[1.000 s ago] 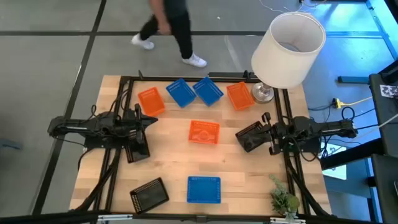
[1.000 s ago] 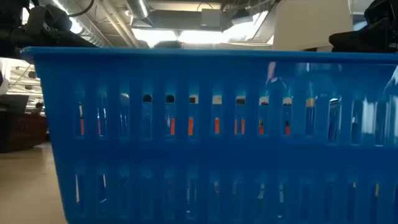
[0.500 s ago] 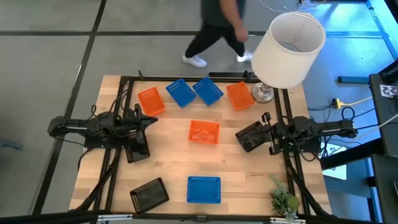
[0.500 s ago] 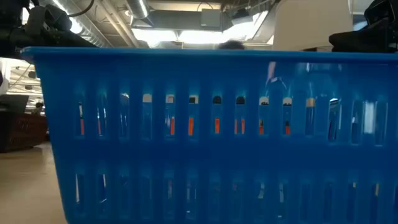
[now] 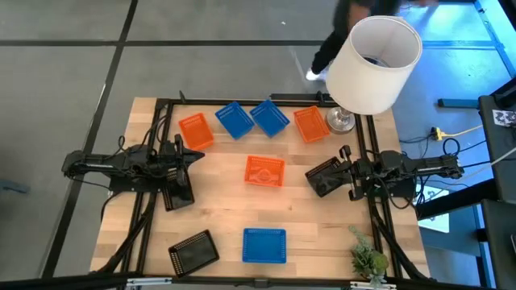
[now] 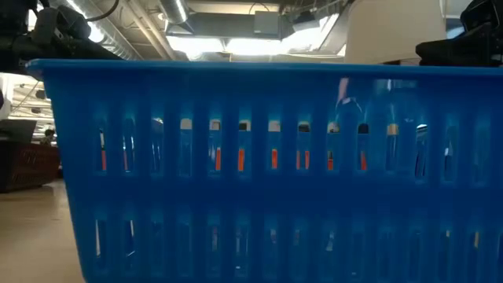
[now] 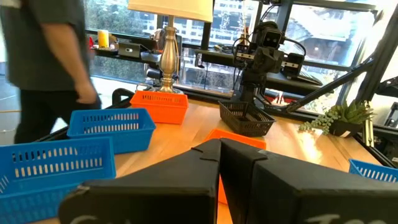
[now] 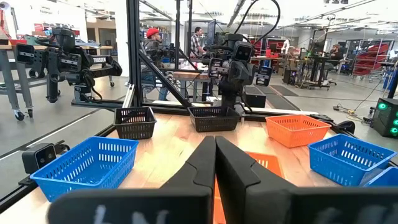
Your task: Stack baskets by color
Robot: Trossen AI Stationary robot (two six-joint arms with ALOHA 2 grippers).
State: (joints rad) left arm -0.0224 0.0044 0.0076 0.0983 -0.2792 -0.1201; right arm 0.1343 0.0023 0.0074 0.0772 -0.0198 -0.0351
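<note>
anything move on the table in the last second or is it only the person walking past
Only the person moved, walking along the far side of the table from the left arm's side toward the lamp. The nine baskets lie where they were. The left gripper stays shut and empty over the table. The right gripper stays shut and empty over a black basket.

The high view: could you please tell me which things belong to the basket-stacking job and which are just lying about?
Belonging to the job:
three orange baskets
three blue baskets
three black baskets

Just lying about:
white-shaded lamp
small plant
</note>
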